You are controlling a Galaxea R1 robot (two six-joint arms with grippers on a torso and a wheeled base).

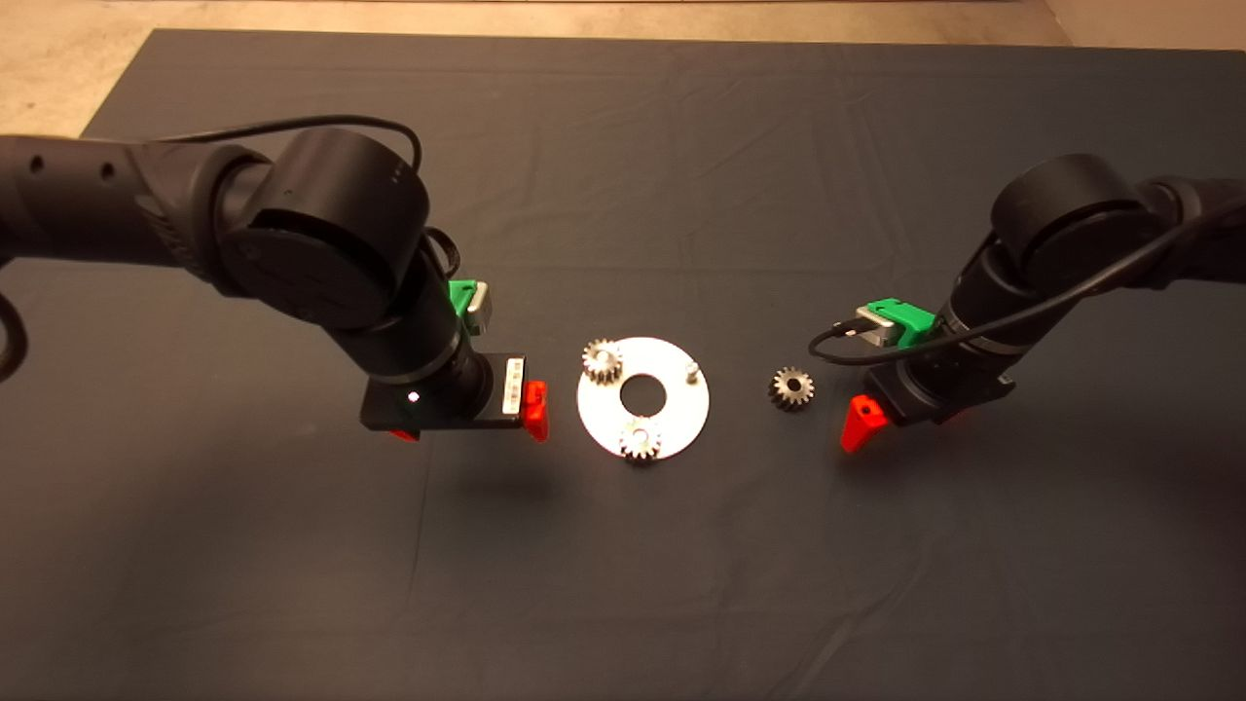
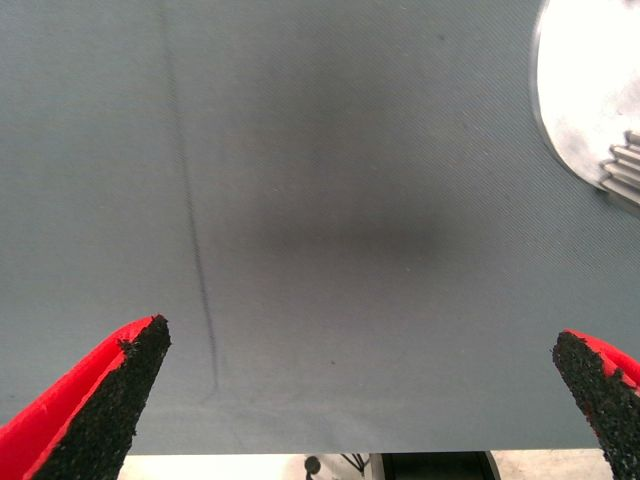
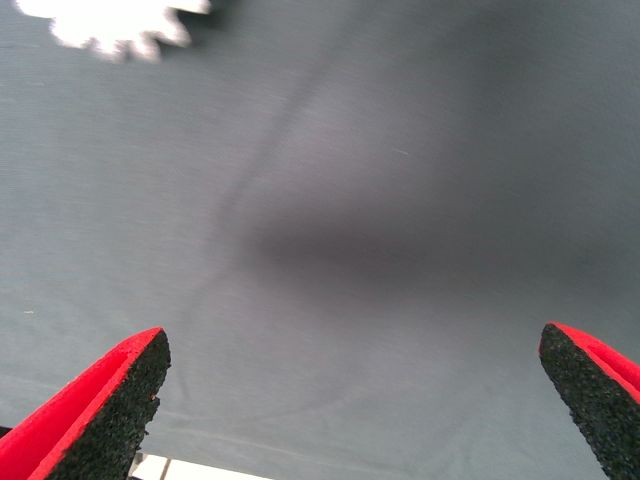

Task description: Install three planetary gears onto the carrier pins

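A flat round silver disc [image 1: 681,414] with a large centre hole lies mid-mat. Two planetary gears sit on its pins, one at the far left [image 1: 603,360] and one at the near edge [image 1: 641,439]. The third carrier pin [image 1: 691,369] stands bare at the far right. A third gear [image 1: 791,388] lies on the mat right of the disc. My left gripper [image 1: 467,419] hovers open and empty just left of the disc, whose edge [image 2: 585,90] shows in the left wrist view. My right gripper [image 1: 905,421] hovers open just right of the loose gear [image 3: 120,25].
The dark mat [image 1: 623,584] spreads wide around the disc, with creases. The bare floor [image 1: 58,68] shows beyond the mat's far left corner.
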